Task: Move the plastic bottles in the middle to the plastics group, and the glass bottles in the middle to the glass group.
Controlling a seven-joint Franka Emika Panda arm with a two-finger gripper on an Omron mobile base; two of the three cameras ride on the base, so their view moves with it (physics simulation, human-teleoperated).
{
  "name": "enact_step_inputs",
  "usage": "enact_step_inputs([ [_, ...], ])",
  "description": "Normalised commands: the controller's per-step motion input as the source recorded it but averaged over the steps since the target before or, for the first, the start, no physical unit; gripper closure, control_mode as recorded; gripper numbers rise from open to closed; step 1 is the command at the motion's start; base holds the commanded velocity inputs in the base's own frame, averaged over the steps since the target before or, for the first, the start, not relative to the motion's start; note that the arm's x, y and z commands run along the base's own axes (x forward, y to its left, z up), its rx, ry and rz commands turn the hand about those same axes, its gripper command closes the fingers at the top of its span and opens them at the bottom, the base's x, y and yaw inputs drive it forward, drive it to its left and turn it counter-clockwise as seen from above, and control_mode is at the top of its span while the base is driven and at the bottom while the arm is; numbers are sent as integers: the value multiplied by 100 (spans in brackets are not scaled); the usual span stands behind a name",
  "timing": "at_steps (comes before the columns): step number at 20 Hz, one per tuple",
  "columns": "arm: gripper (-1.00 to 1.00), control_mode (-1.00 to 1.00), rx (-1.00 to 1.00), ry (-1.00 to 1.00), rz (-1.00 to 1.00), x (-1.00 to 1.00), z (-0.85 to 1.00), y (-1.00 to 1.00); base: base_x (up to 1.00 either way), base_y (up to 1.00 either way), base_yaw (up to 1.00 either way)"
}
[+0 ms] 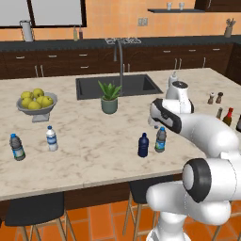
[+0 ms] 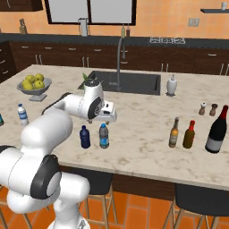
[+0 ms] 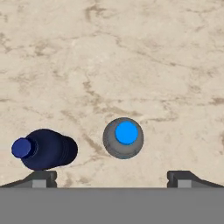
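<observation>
While both middle plastics stand untouched on the beige marbled stone counter [image 1: 94, 141], the left base view puts the opaque dark navy short bottle [image 1: 143, 145] just beside the clear greyish bottle with blue cap and blue label [image 1: 160, 140], near the front edge, upright. Far to the left on this counter stand the plastics group: a white-bodied water bottle [image 1: 52, 138] and a darker clear one [image 1: 17, 147]. A grey bowl of yellow lemons [image 1: 36, 102], a small potted green plant [image 1: 109, 97] and a dark sink with tall faucet [image 1: 117, 84] sit further back. The white arm's wrist hangs above the two middle bottles.

From the right base view, the navy bottle [image 2: 84, 137] and greyish bottle [image 2: 103, 136] stand under the hand. Well to the right is a slender amber-brown long-necked bottle with pale label [image 2: 174, 133], beside a red-necked brown bottle [image 2: 189, 134] and a big dark wine bottle [image 2: 218, 130]; amber looks already joined to the glass group proper, though I can't judge that firmly. Dark cabinets and orange walls are behind.

Looking down the hand view, the gripper [image 3: 112, 177] has its tips spread wide and empty, straddling above the greyish bottle's blue cap [image 3: 126, 133]; navy bottle [image 3: 43, 148] lies off to one side. Glass already sorted by my read; only the two middle plastics remain to be moved.
</observation>
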Motion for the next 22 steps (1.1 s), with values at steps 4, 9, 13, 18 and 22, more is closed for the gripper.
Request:
enact_step_inputs([
  [4, -100, -100, 0, 0, 0, 16, -13, 0, 0, 0, 0],
  [9, -100, -100, 0, 0, 0, 8, -14, -7, 0, 0, 0],
  [13, -100, -100, 0, 0, 0, 0, -1, -12, 0, 0, 0],
  [18, -100, -100, 0, 2, 0, 5, -2, -1, 0, 0, 0],
  [22, -100, -100, 0, 9, 0, 23, -28, 4, 0, 0, 0],
])
